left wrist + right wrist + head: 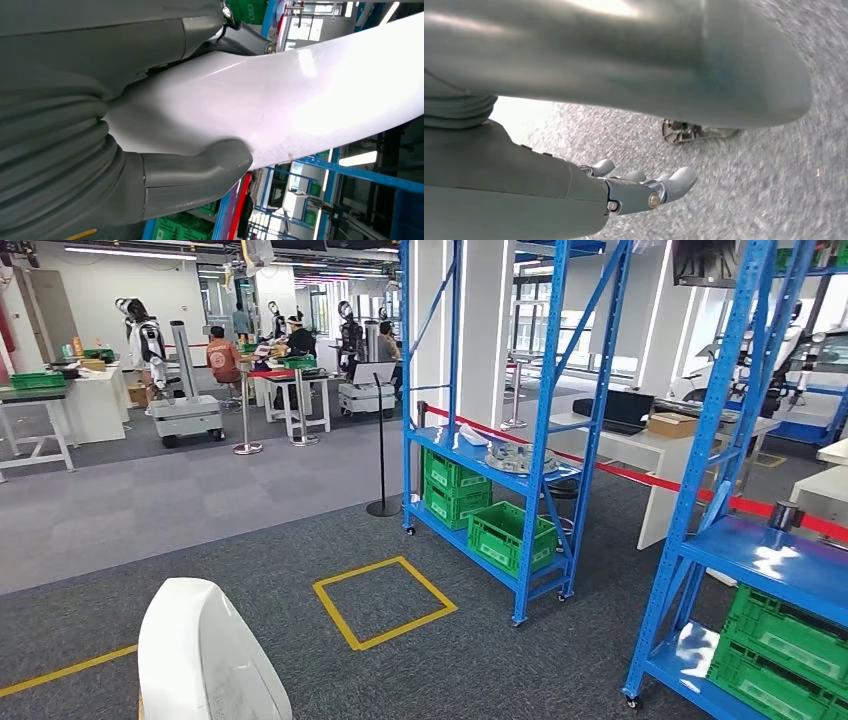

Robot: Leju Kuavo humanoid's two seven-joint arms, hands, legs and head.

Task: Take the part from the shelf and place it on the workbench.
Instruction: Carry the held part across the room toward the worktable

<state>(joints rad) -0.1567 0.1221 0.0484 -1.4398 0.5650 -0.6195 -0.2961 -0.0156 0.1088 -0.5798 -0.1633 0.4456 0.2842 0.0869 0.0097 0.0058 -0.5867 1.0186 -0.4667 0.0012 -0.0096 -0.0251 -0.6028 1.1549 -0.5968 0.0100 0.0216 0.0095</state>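
We are gripping the white part (280,95) in our left hand (90,145), thumb pressing it; our right hand (644,187) is hanging empty, fingers apart, over grey carpet (774,200).

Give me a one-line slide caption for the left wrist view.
Left hand grips a smooth white curved part, thumb pressed against its underside, with blue shelving behind.

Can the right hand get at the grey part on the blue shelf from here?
Probably not: the right hand hangs over the carpet, while the grey part lies on the blue shelf across the floor.
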